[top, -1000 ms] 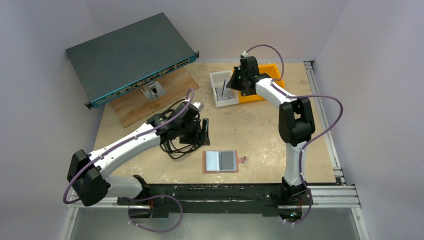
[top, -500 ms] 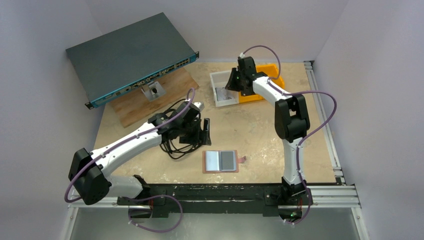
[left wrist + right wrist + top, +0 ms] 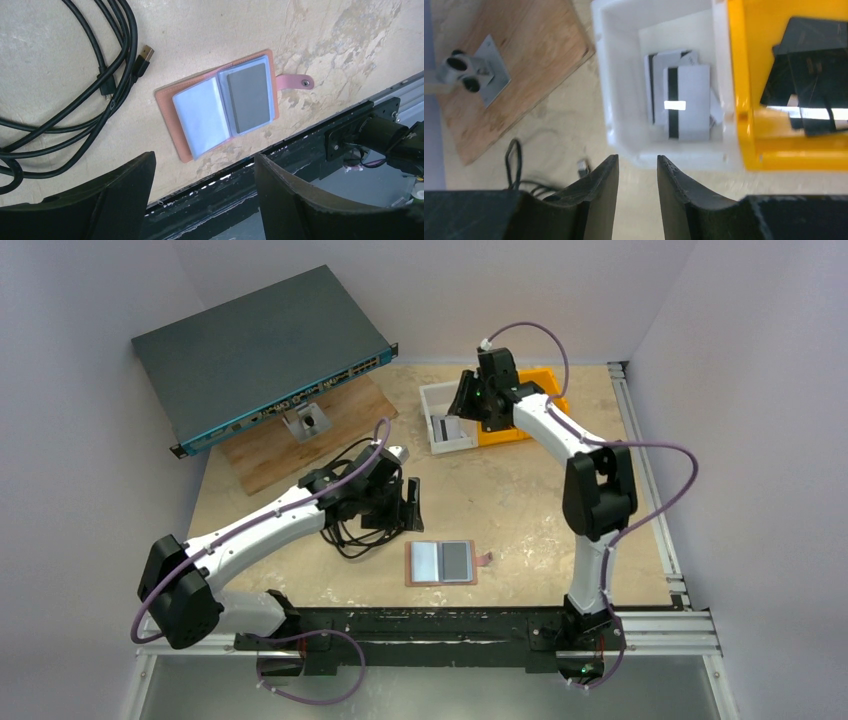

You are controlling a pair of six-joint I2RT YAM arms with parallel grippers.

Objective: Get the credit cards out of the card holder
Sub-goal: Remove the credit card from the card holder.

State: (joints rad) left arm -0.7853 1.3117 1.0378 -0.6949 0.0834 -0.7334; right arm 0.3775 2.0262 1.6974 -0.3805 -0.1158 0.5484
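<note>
The card holder [image 3: 409, 566] lies open near the table's front edge, its snap tab [image 3: 295, 81] to the right. In the left wrist view its rim [image 3: 169, 115] frames two clear pockets. One holds a pale credit card [image 3: 202, 117], the other a dark grey one [image 3: 248, 97]. My left gripper [image 3: 410, 505] hovers behind the holder, open and empty [image 3: 205, 160]. My right gripper [image 3: 462, 405] is open over the white bin [image 3: 426, 410] with nothing between its fingers [image 3: 638, 160]. Two white cards with black stripes [image 3: 694, 90] lie overlapped in that bin [image 3: 604, 75].
An orange bin [image 3: 545, 380] with dark flat pieces [image 3: 809, 75] stands right of the white one. A coiled black cable [image 3: 345, 530] lies under my left arm. At back left are a network switch [image 3: 260, 350], a wooden board [image 3: 290, 445] and a metal bracket [image 3: 305, 420].
My right gripper has opened over the white bin, and a striped white card now lies flat in it. The left arm has barely moved.
</note>
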